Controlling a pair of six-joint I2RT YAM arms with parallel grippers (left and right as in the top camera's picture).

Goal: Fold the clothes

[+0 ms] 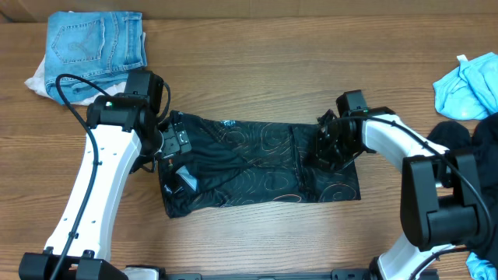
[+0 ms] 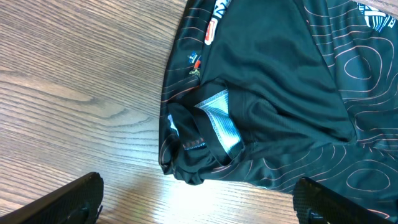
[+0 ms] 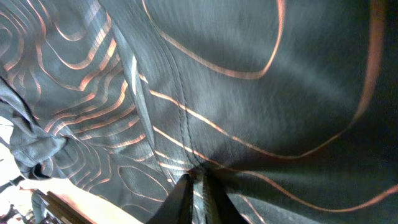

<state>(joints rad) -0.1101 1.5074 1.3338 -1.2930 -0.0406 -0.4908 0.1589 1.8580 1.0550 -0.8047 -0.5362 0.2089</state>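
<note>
— Which step is this?
— Mid-fold, I'd judge. The left hand (image 2: pixel 199 186) hangs released over the collar end of the jersey (image 1: pixel 257 167), which lies across the worktop (image 1: pixel 257 85). The right hand (image 3: pixel 198 186) is grasping a pinch of its fabric.
— Next?
— Probably the left grips too. No containers in view.

- One black jersey (image 1: pixel 261 167) with tan contour lines, stretching from one gripper to the other.
- Two grippers, one at each end of the jersey: left gripper (image 1: pixel 173 152), right gripper (image 1: pixel 327 148).
- Two arms: left arm (image 1: pixel 93 187), right arm (image 1: pixel 389 140).
- One folded blue denim piece (image 1: pixel 97 43), beyond the left gripper, to its outer side.
- One white cloth (image 1: pixel 35 78) under the denim.
- One light blue cloth (image 1: pixel 467 82), well outside the right gripper.
- One plain black piece (image 1: pixel 486 148), near that cloth.
- One wooden table (image 1: pixel 257 85).
</note>
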